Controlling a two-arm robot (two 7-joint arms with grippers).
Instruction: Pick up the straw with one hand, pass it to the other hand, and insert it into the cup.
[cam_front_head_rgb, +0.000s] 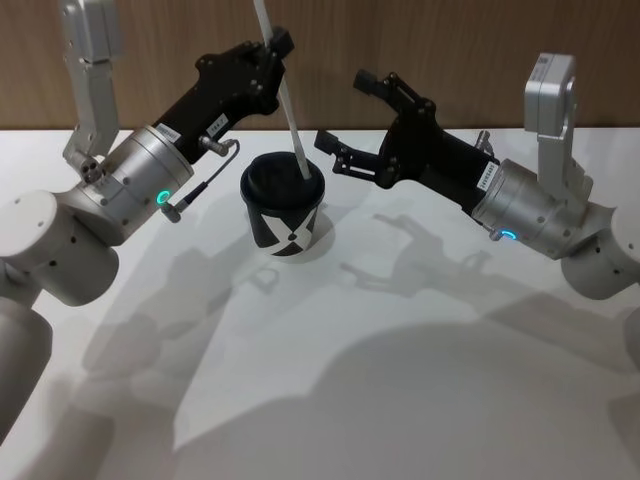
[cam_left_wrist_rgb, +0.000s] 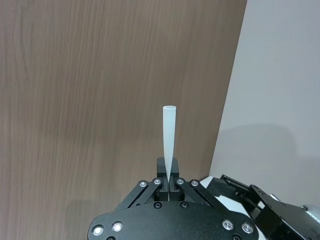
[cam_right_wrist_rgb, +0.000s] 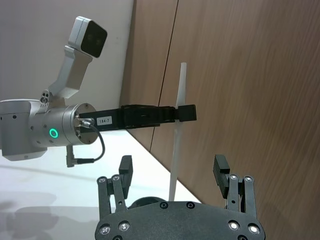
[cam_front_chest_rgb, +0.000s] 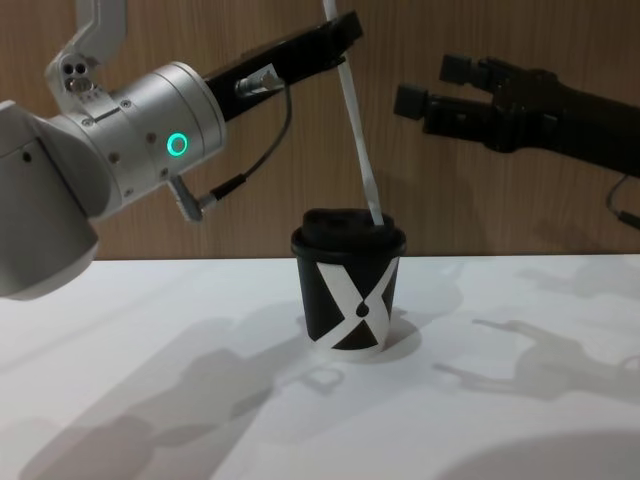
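The left gripper (cam_front_head_rgb: 275, 42) was held high above the white table (cam_front_head_rgb: 400, 380), behind and slightly left of the cup (cam_front_head_rgb: 283, 203), its silver wrist marked by a green ring (cam_front_head_rgb: 162, 197) and a thin dark cable (cam_front_head_rgb: 205, 178). Its fingers were pressed together on the straw (cam_front_head_rgb: 285, 95), which was clamped near its upper part. In the left wrist view, the gripper (cam_left_wrist_rgb: 169, 182) was seen with the straw (cam_left_wrist_rgb: 168, 145) rising straight out from between the closed fingertips against the brown wooden wall (cam_left_wrist_rgb: 100, 100).

The straw (cam_front_chest_rgb: 357, 130) was tilted, its top leaning left of its lower end. That lower end was set at the black domed lid (cam_front_chest_rgb: 345, 226) of the cup (cam_front_chest_rgb: 348, 290), near the lid's right side; how far it had entered could not be told. The cup stood upright on the table (cam_front_chest_rgb: 500, 420), its white X pattern turned forward.

The right gripper (cam_front_head_rgb: 343, 115) was held right of the cup, above the table and apart from both cup and straw. Its fingers were spread wide with nothing between them. In the right wrist view, those spread fingers (cam_right_wrist_rgb: 221, 170) were seen in the foreground, with the straw (cam_right_wrist_rgb: 177, 135) beyond them and the left gripper (cam_right_wrist_rgb: 186, 114) closed across it. In the chest view, the right gripper (cam_front_chest_rgb: 430, 90) was seen to the right of the straw, clear of it.
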